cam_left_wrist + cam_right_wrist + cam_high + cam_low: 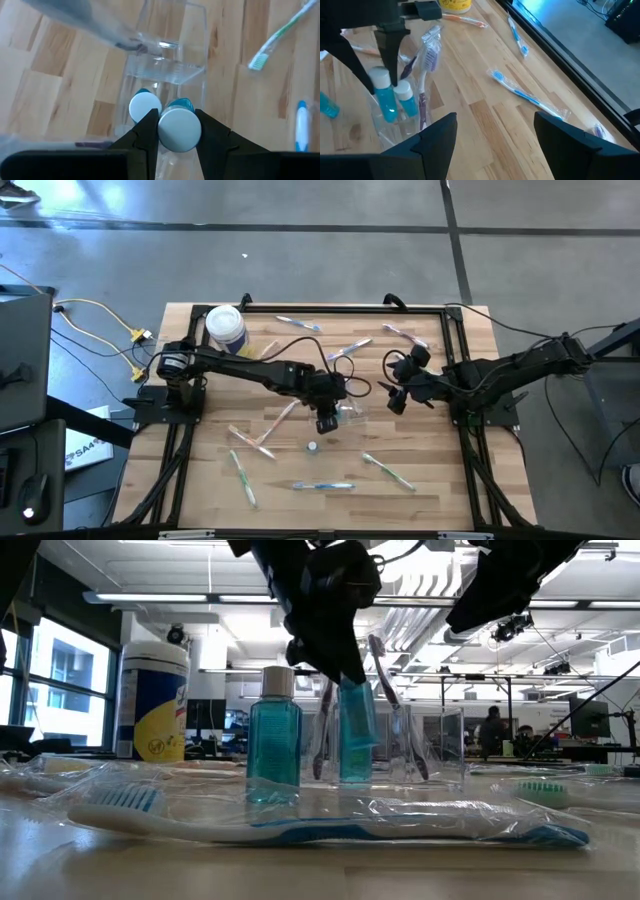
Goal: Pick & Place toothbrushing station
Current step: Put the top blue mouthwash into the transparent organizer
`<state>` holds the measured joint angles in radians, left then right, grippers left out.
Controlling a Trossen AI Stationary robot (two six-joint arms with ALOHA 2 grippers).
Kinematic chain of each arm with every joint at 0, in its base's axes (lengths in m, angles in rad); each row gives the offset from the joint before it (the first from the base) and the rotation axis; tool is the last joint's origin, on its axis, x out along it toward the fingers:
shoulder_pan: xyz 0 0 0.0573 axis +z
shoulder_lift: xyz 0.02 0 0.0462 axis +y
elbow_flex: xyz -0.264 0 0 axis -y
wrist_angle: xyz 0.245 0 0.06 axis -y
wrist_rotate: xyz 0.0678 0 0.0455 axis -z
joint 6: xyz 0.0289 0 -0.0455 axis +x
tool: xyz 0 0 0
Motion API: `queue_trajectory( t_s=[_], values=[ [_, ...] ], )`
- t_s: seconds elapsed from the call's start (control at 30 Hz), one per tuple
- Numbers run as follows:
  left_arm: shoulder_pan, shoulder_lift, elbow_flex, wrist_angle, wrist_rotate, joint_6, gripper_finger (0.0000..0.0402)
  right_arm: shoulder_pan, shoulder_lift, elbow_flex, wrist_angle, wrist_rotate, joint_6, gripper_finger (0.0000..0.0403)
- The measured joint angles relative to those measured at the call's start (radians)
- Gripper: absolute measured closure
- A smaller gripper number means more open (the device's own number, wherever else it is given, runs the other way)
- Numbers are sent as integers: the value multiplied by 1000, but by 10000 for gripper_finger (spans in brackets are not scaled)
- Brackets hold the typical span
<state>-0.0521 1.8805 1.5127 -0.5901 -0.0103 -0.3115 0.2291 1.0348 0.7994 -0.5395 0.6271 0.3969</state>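
Left gripper clamped on the white cap of a small blue bottle, held upright directly over the clear cup near mid-table. A second capped blue bottle stands just beside the held one, already inside the cup, touching or nearly touching the finger on that side. Two bagged toothbrushes also lean in the cup. A third blue bottle stands on the table apart from the gripper in the low view; whether it touches the cup cannot be told. Handling judgement — the bottle looks light and rigid, the cap smooth and rounded, so the cap is the only practical purchase and could slip if tilted. The cup is thin, clear and probably light; a sideways nudge could tip it with its tall contents. Loose toothbrushes, e.g. a green one, lie flat well clear of the jaws — thin, wrapped in crinkly film, best taken mid-handle. Right gripper waits beside the cup, fingers spread wide, empty. Wipes canister at the far corner.
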Motion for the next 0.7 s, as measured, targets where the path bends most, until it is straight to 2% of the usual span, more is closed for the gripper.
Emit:
queue_trajectory(
  t_s=[0.07,0.23,0.3,0.7],
  values=[
    [0,0,0,0,-5,-6,306,0,0,0,-3,0,0,144],
    [0,0,0,-5,-13,-10,251,0,0,0,-4,1,1,144],
    [0,0,0,-6,-14,-11,241,0,0,0,-3,1,0,144],
    [0,2,-1,-4,-24,-8,263,0,0,0,-4,1,0,144]
  ],
)
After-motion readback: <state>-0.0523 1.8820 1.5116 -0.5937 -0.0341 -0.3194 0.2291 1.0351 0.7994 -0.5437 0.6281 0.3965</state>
